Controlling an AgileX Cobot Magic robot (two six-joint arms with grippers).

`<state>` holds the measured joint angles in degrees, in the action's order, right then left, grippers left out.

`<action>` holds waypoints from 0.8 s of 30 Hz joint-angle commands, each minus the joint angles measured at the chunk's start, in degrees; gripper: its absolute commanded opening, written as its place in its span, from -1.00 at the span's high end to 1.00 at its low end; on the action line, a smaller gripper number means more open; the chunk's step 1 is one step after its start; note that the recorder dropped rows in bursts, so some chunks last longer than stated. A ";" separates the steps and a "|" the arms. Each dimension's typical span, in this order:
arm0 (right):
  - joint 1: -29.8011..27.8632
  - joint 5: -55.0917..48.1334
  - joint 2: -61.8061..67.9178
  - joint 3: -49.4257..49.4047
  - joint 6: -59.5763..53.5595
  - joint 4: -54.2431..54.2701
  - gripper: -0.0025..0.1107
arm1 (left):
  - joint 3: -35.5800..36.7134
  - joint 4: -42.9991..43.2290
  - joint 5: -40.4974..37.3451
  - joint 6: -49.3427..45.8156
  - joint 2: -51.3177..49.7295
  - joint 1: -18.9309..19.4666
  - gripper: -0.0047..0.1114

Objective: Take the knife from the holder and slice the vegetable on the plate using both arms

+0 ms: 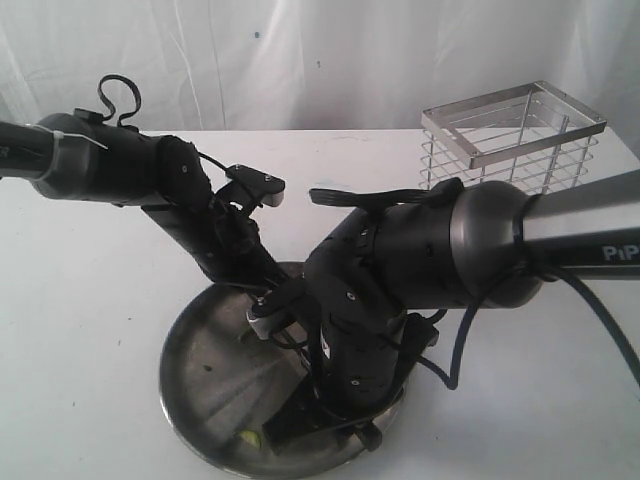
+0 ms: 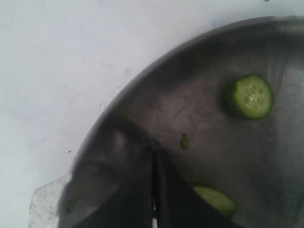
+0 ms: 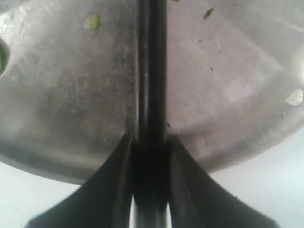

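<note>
Closest to the exterior camera, the right arm (image 1: 480,240), with its rounded grey-silver section, bends down over the near side of the plate (image 1: 210,370). Its wrist view shows the right gripper (image 3: 149,140) clamped on the knife (image 3: 151,71). The two black fingers (image 3: 114,180) press against either side of the handle, and the slim black knife runs straight out from between them across the plate's scratched metal. Whether its edge touches the plate cannot be told. A small green crumb (image 3: 91,21) and a pale crumb (image 3: 294,97) lie on the metal to either side of the knife.

The left arm (image 1: 120,165) slants in from the far left toward the middle of the plate. The left gripper (image 2: 154,159) has its fingers pressed together with nothing between them, low over the plate near the rim.

The vegetable lies on the plate, already cut. A round cucumber slice (image 2: 249,96), pale green with a darker skin, rests flat on the metal, apart from the left gripper. A second green piece (image 2: 216,199) lies just beside that gripper, partly hidden by one finger. A tiny green speck (image 2: 184,141) sits between the two pieces.

The plate rests on a white table (image 1: 80,380). The chrome wire holder (image 1: 510,140) stands upright at the far right of the table, well apart from the plate and behind the right arm.
</note>
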<state>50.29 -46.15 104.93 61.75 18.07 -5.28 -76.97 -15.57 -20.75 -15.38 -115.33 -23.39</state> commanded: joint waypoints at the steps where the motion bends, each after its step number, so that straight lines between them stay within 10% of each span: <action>1: -0.05 0.00 -0.04 0.43 0.77 -0.26 0.96 | 0.50 -0.23 -1.63 -0.06 -1.56 -0.20 0.92; 24: -0.05 -0.17 -0.04 0.43 1.25 -0.01 0.96 | 0.28 -0.11 -0.81 -0.06 4.76 0.04 0.92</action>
<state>50.29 -45.94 104.93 61.75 18.68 -5.05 -77.08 -15.51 -20.07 -15.49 -114.09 -23.39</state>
